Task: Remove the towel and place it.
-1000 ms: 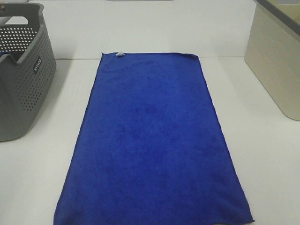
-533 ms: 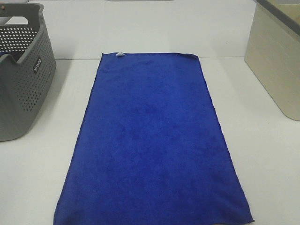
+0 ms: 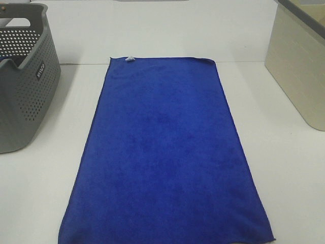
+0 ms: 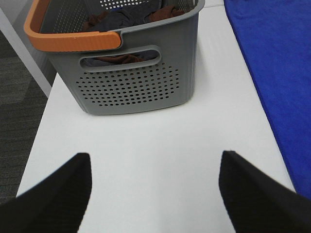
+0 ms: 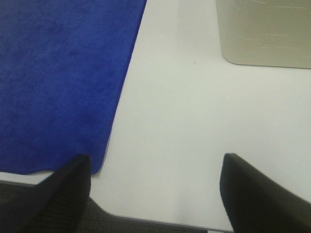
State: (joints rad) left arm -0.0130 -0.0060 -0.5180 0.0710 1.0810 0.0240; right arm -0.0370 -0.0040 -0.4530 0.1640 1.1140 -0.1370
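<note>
Exterior high view: one towel (image 3: 165,152) lies flat between two bins — grey basket (image 3: 23,81), beige bin (image 3: 299,66). I see both grippers — left gripper (image 4: 155,194), right gripper (image 5: 155,194) — spread wide, holding nothing.

White counter (image 3: 167,30), surface matte. Grey perforated basket (image 3: 23,86) stands at the counter's left side, orange handle (image 4: 73,41), dark and brown garments (image 4: 124,19) inside. Beige bin (image 3: 299,66) stands at the right side. Dark carpeted floor (image 4: 14,97) lies beyond the counter edge.
</note>
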